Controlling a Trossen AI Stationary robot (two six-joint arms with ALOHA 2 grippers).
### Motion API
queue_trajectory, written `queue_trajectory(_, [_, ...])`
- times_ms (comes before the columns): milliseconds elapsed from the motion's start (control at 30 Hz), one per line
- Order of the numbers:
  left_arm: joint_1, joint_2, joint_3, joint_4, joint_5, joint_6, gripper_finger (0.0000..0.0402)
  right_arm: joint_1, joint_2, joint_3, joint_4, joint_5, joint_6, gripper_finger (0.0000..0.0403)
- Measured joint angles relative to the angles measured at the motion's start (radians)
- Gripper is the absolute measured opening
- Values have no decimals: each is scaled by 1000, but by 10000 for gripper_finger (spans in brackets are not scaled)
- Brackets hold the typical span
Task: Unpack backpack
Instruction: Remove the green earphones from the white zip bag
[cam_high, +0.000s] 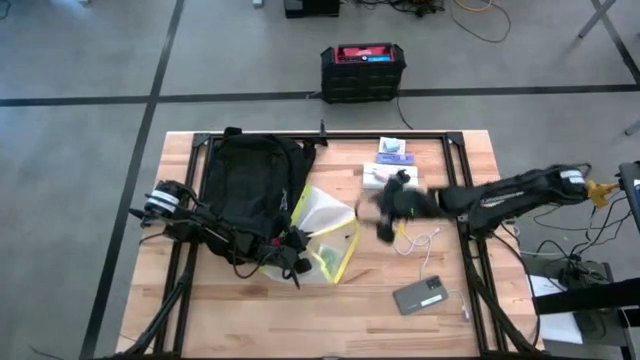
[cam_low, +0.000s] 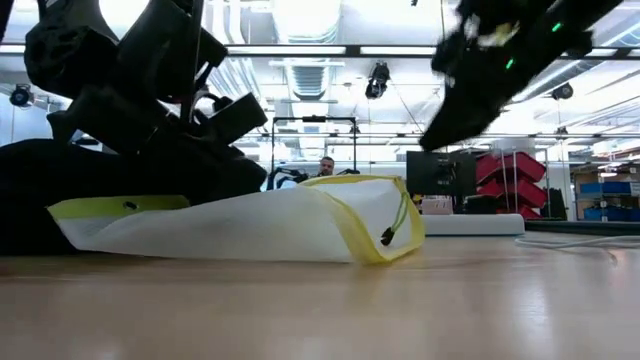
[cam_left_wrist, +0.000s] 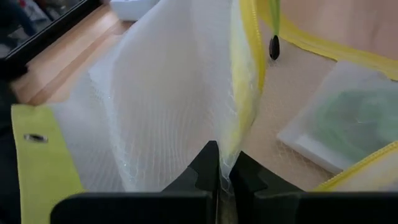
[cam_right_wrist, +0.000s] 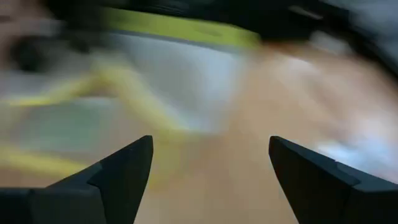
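The black backpack (cam_high: 250, 185) lies flat on the table's left half. A white mesh pouch with yellow trim (cam_high: 322, 215) lies against the backpack's right side, resting on the table (cam_low: 250, 228). A green item (cam_left_wrist: 348, 121) lies inside its open mouth. My left gripper (cam_high: 296, 260) is by the backpack's near right corner, shut on the white pouch. My right gripper (cam_high: 385, 215) hovers open just right of the pouch, with nothing between its fingers (cam_right_wrist: 208, 180). My left gripper pinches the white mesh pouch by its yellow-trimmed edge (cam_left_wrist: 239, 134) between its two shut fingers (cam_left_wrist: 205, 171). The mesh stands up in folds ahead of the fingers. The rest of the pouch lies on the table.
To the right of the pouch lie a white cable (cam_high: 420, 240), a grey phone (cam_high: 420, 295) and two small boxes (cam_high: 393, 150) (cam_high: 378, 178). A black box with a red top (cam_high: 362, 70) stands on the floor beyond the far edge. A dark frame borders the table.
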Motion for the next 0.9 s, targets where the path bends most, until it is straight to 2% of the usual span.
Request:
queue_trajectory(133, [-5,0,1,-1,3,12,0,232,145,-3,199,13,-15,275])
queue_trajectory(233, [-5,0,2,0,3,13,0,316,302,9,363,88,-21,256])
queue_trajectory(300, [-5,0,2,2,3,13,0,321,411,46,400,118,-27,248])
queue_trajectory(400, [-5,-1,2,12,14,14,0,291,553,133,393,107,-27,247])
queue_trajectory(567, [-7,-2,7,16,51,8,0,226,703,267,389,-44,-46,274])
queue_trajectory(700, [-7,-2,17,14,51,11,0,178,770,349,299,-141,-45,279])
queue_trajectory(800, [-7,-2,19,15,51,14,0,174,787,384,242,-138,-53,235])
queue_trajectory(900, [-7,-2,18,15,51,14,0,177,775,403,189,-137,-91,136])
